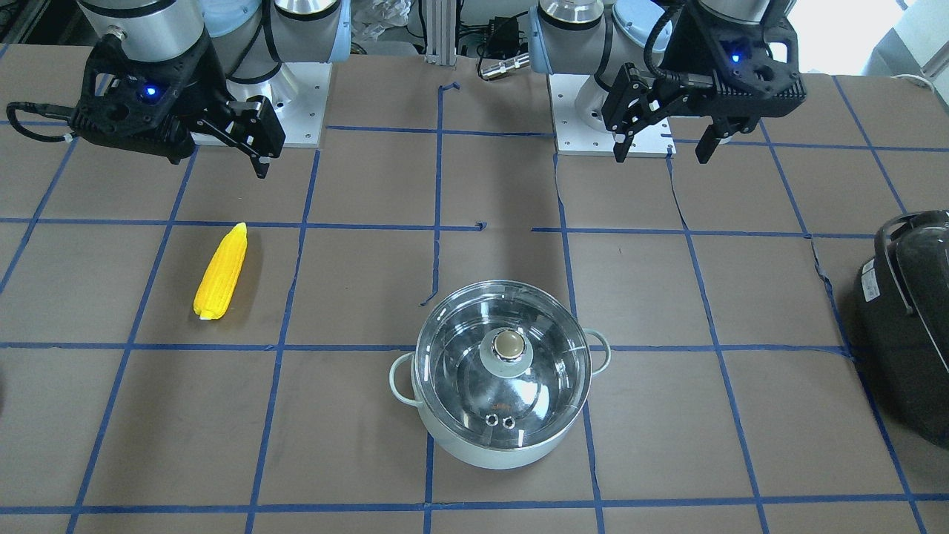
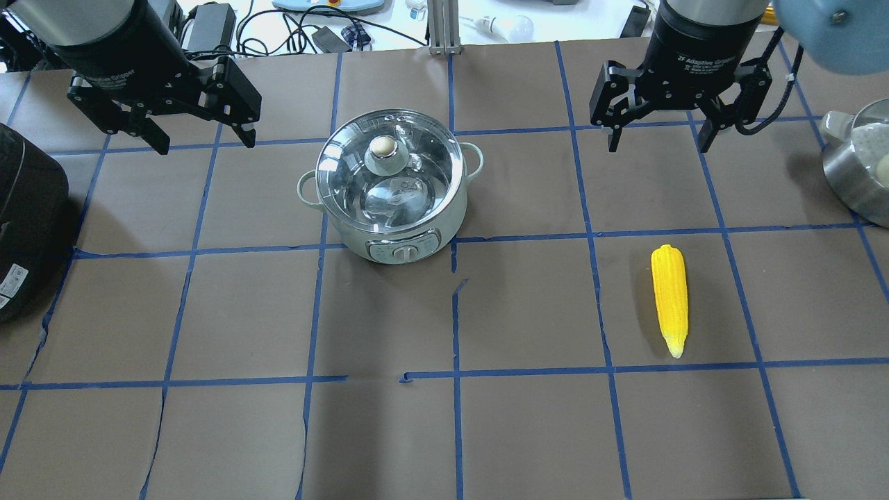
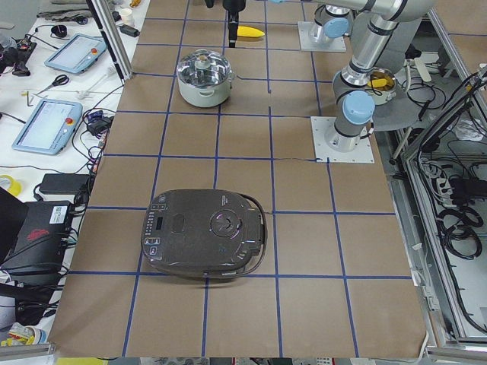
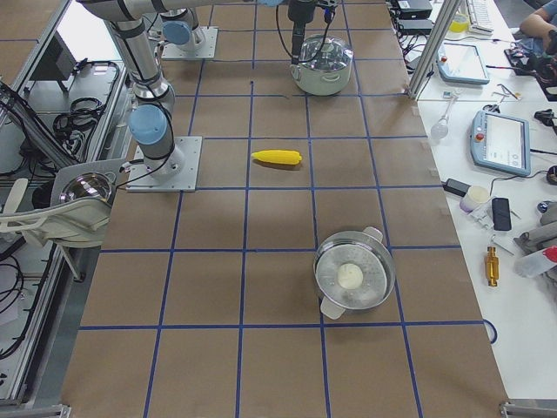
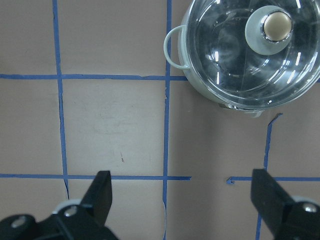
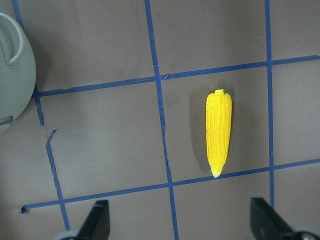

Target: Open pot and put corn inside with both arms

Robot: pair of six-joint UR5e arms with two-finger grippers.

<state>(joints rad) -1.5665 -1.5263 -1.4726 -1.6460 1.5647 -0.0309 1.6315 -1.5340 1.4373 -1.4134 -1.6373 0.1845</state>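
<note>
The pot (image 2: 362, 242) is shut by its lid (image 2: 417, 182), the corn (image 2: 669, 298) left outside. Left claw (image 2: 206, 140) and right claw (image 2: 658, 144) are held open, empty.

left pincer (image 2: 206, 142): raised, fingers wide apart, pointing down | right pincer (image 2: 660, 144): raised, fingers wide apart, pointing down

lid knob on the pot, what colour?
The knob is beige, atop the clear glass lid. Best seen in the left wrist view.
</note>
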